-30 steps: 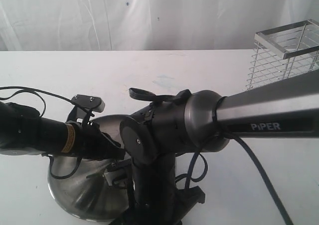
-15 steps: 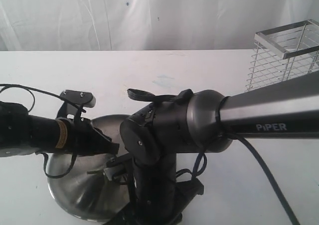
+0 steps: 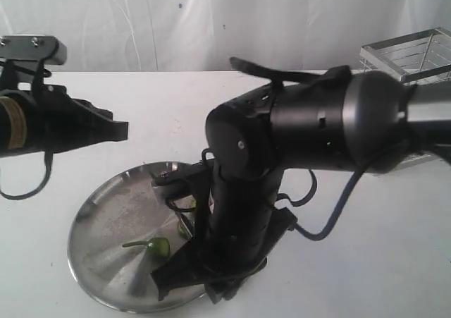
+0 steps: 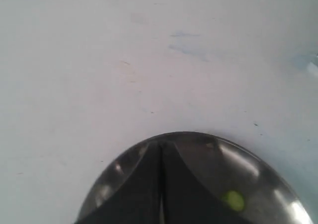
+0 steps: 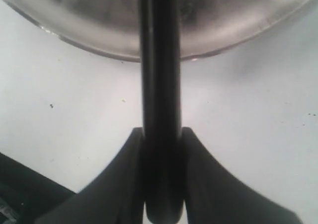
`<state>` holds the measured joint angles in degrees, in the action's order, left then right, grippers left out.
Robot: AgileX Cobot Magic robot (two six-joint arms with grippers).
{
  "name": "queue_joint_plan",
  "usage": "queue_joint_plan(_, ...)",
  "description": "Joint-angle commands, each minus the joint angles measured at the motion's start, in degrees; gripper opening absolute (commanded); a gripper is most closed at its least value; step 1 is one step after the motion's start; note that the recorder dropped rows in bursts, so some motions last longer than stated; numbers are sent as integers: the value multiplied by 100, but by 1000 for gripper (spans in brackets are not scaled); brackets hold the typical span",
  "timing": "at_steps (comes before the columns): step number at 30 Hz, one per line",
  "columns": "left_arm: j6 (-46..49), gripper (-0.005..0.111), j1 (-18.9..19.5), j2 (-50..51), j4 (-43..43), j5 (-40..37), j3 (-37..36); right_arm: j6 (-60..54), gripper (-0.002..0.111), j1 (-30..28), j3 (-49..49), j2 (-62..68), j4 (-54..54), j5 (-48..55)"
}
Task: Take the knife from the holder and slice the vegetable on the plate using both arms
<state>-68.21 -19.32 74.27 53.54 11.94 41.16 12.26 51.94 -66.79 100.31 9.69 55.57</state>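
Lifted clear since a second ago, the slim left gripper sits pinched empty, so the clamped black-handled knife could skid the unpinned green pepper off the shiny steel plate.

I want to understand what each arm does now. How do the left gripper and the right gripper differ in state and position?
The right gripper has its jaws shut on the knife, whose black handle runs out over the plate; the left gripper has its jaws pressed together on nothing. In the exterior view the right gripper sits low at the plate's near edge, while the left gripper is raised beside the plate. Both are black and point toward the plate.
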Motion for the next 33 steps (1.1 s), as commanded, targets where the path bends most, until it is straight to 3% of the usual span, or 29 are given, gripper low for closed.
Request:
queue_joint_plan(1, 649, 0, -8, -765, 192, -1521, -56, -599, 0, -218, 6, -310, 136, 238)
queue_joint_plan(10, 2000, 0, -8, -933, 27, -4242, -56, -1226, 0, -687, 6, -391, 124, 430)
queue_joint_plan(14, 2873, 0, 186, -535, -460, -4788, -56, -1542, 0, -917, 18, -493, 124, 712)
queue_joint_plan(19, 4840, 0, 761, 216, -3080, -4784, -56, -1750, 0, -1268, 18, -650, 124, 610)
queue_joint_plan(23, 6244, 0, 826, 670, -4744, -4407, -56, -2069, 0, -1337, 18, -614, 174, 468)
queue_joint_plan(25, 6565, 0, 826, 821, -5132, -4135, -56, -2393, 0, -1337, 18, -539, 471, 434)
queue_joint_plan(33, 6531, 0, 826, 966, -5204, -3170, -43, -3267, 0, -1337, -214, 216, 1681, -142)
